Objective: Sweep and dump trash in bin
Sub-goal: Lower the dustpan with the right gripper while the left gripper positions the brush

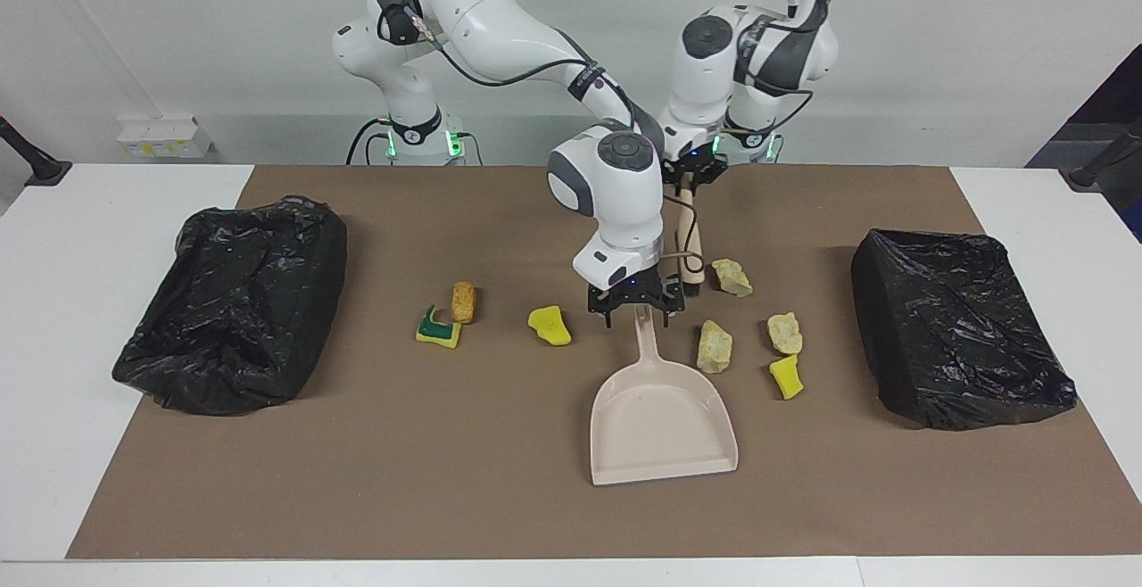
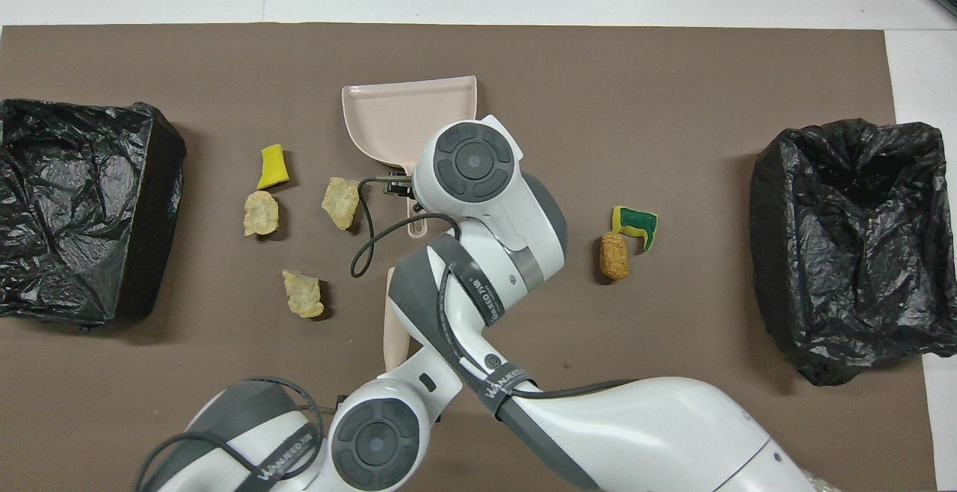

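Trash (image 1: 550, 326) scraps lie scattered on the worktop beside the dustpan (image 1: 661, 426). Left pincer (image 1: 687, 178) is clamped on the brush (image 1: 689, 239); right pincer (image 1: 635, 309), spread wide, hangs over the dustpan handle. Next it probably drops and grips it.

We see open brown mat (image 1: 500, 480) around the dustpan's (image 1: 662, 431) mouth. Foam scraps (image 1: 715, 345) crowd its handle toward the left arm's end; the brush (image 1: 689, 239) hangs just beside them.
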